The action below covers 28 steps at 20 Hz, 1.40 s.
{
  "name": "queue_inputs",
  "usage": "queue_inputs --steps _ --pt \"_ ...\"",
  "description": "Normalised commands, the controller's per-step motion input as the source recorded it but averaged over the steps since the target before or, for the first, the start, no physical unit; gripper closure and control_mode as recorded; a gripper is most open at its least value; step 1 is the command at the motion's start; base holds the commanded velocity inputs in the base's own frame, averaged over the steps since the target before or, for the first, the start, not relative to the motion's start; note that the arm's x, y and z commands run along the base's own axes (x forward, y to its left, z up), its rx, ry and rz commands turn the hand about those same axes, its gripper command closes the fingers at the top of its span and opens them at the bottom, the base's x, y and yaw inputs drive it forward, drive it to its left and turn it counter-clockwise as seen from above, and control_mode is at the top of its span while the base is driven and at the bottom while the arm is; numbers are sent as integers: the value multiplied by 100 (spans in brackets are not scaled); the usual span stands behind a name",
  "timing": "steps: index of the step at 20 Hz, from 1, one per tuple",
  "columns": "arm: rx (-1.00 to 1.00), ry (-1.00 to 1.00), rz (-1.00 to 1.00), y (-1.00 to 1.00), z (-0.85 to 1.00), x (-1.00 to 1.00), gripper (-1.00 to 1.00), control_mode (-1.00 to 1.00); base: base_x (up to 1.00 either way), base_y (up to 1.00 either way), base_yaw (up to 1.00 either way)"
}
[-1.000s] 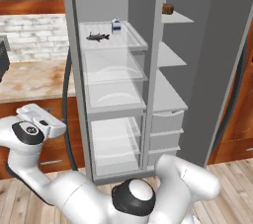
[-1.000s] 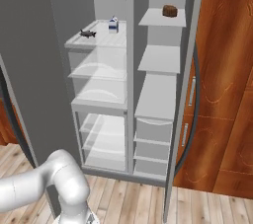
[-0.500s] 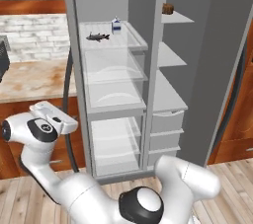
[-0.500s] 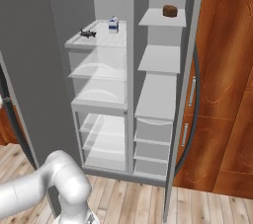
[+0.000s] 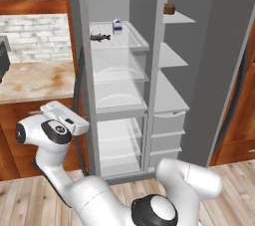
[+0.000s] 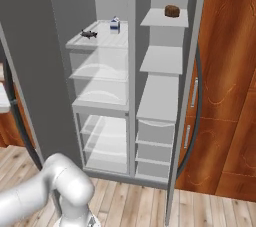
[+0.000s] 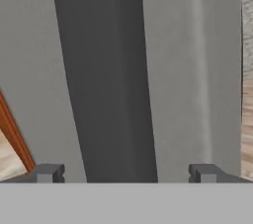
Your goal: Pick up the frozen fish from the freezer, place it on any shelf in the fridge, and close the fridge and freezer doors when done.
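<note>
Hand view shows the claw point(image 7: 123, 173) wide and empty; frozen fish point(image 5: 99, 37), far above it, seems stiff, slippery; grasp mid-body.

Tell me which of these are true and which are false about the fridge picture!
1. The fish lies on the top shelf of the left side. True.
2. A milk carton stands on the same shelf as the fish. True.
3. The gripper is squeezing the fish. False: its fingers stand wide apart with the door's dark handle between them, facing a grey panel.
4. Both doors are shut. False: both sides stand open and you can see the shelves inside.
5. A brown lump sits on the top right shelf. True.
</note>
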Motion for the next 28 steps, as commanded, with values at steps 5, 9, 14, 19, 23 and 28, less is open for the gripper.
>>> queue_inputs --steps 5,9,14,19,23,28 --pt "4 0 0 -100 0 86 -100 -100 0 0 0" --pt "6 0 0 -100 0 94 -100 -100 0 0 0" --pt "6 0 0 -100 0 91 -100 -100 0 0 0" --pt "5 0 0 -100 0 99 -100 -100 0 0 0" --pt "3 -1 0 -100 0 92 -100 -100 0 0 0" --pt "4 -7 1 -100 -2 74 -100 -100 0 0 0"
